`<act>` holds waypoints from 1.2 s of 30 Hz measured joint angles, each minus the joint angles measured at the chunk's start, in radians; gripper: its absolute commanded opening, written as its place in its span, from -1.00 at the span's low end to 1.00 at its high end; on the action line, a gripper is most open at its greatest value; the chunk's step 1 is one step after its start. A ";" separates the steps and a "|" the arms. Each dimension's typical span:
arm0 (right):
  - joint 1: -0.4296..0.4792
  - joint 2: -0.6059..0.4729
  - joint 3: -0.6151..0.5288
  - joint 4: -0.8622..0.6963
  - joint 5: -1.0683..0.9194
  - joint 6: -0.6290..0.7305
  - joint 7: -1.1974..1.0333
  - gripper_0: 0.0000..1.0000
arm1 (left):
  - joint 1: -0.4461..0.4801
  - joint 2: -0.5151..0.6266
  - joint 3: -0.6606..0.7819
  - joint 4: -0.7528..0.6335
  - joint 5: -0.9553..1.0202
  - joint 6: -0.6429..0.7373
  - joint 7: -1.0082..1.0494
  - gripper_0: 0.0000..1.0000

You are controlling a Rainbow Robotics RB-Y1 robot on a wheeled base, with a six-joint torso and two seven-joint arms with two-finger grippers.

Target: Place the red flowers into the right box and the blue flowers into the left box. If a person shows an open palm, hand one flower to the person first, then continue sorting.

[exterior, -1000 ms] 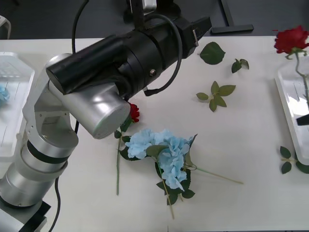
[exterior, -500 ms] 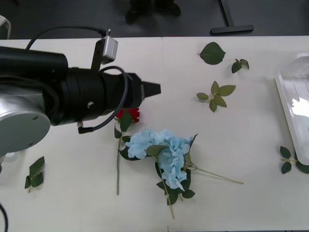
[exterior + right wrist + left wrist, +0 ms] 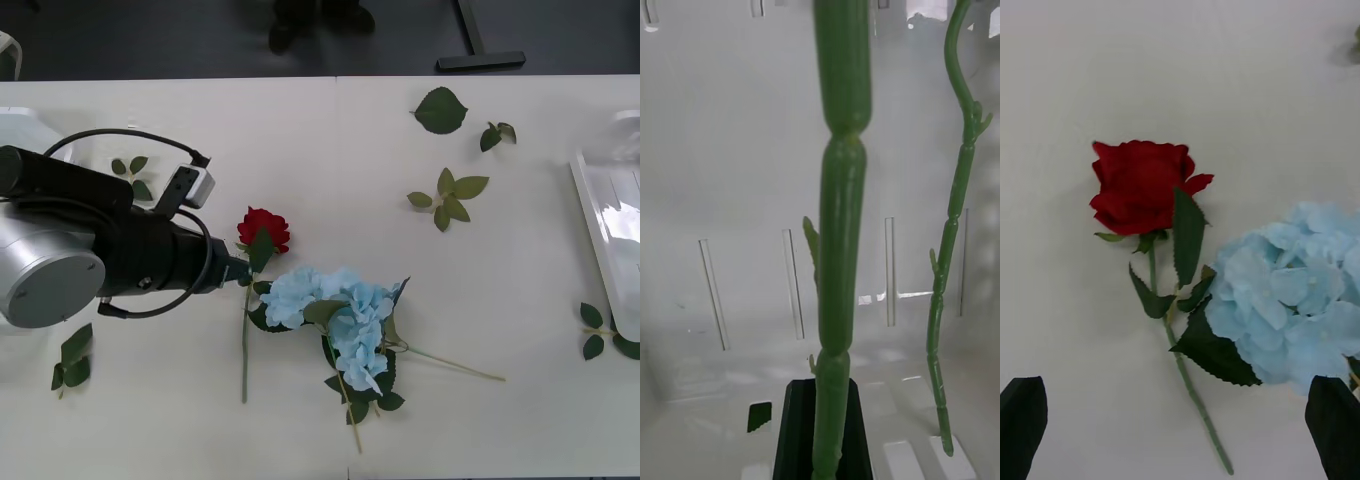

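The left arm has swung down and leftward, uncovering the red rose (image 3: 263, 228). The left gripper (image 3: 1180, 427), fingers spread wide, hovers beside its stem, next to the blue hydrangeas (image 3: 340, 315) on the white table (image 3: 330, 130).

The right gripper (image 3: 824, 442) pinches a rose stem (image 3: 839, 225) over the right box (image 3: 730, 150).

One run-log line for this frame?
left tool: open, over red rose | blue hydrangea: beside rose | right tool: holding green stem above right box

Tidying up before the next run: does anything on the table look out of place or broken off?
Yes: loose green leaf sprigs lie scattered on the table, apparently shed. One red rose and blue hydrangeas remain unsorted.
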 measured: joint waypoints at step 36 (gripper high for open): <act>-0.007 -0.007 -0.033 -0.562 -0.189 0.235 0.084 0.90 | -0.234 -0.208 -0.240 0.629 -0.243 -0.254 -0.147 1.00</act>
